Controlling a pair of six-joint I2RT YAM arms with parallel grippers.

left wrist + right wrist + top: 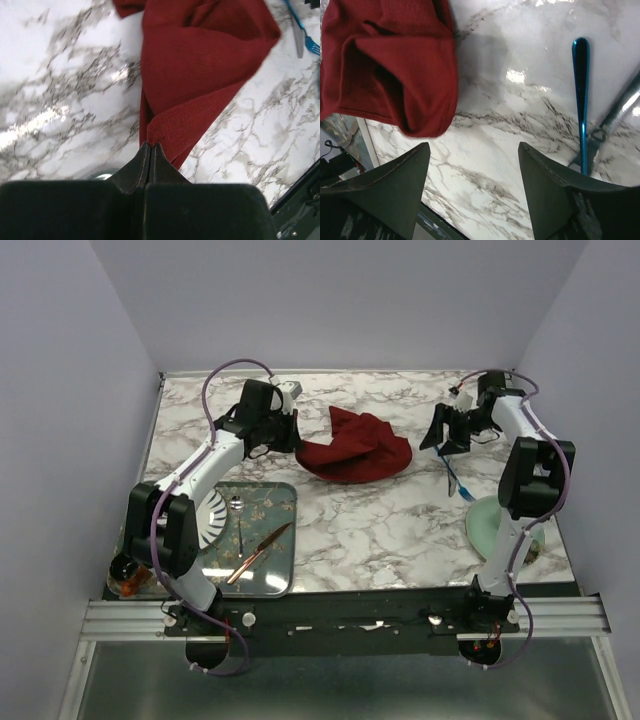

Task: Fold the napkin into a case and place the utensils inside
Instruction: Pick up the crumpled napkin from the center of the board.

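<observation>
Napkin (355, 450), dark red soft cloth, lies crumpled; left hand (151, 150), seemingly clamped on its corner, should pull it flat; right hand (474, 150) spread, empty.

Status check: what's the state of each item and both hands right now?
napkin, bunched in a loose heap, not folded
left hand, shut on the napkin's edge
right hand, open, holding nothing
blue fork, flat on the table, outside the napkin
silvery utensil, flat on the table by the fork
copper knife, lying on the tray
spoon, lying on the tray
</observation>
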